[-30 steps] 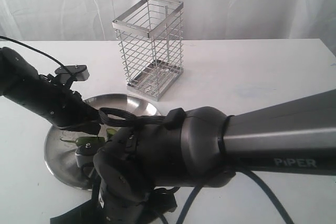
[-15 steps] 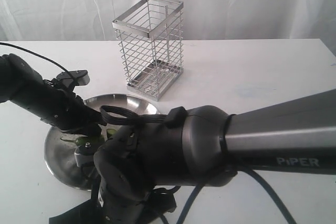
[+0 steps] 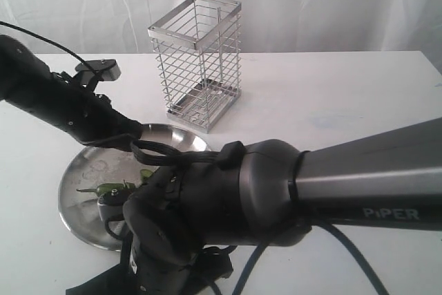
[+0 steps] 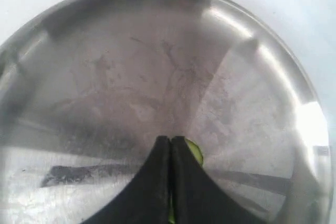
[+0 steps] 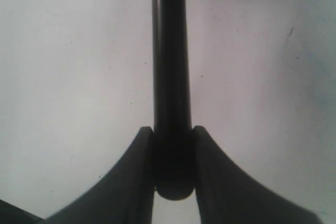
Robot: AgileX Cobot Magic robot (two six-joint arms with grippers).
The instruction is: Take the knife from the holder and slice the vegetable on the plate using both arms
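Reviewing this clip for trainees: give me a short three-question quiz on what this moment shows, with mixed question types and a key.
1. True or false: the right gripper is shut on the knife.
2. Multiple choice: where does the vegetable lie? A) in the holder B) on the plate C) on the bare table
3. Fill in: the left gripper hangs above the plate with its fingers ____.

Key:
1. True. The right wrist view shows the black handle clamped between the fingers.
2. B.
3. Shut. The left wrist view shows them closed together on nothing, with a bit of green behind the tips.
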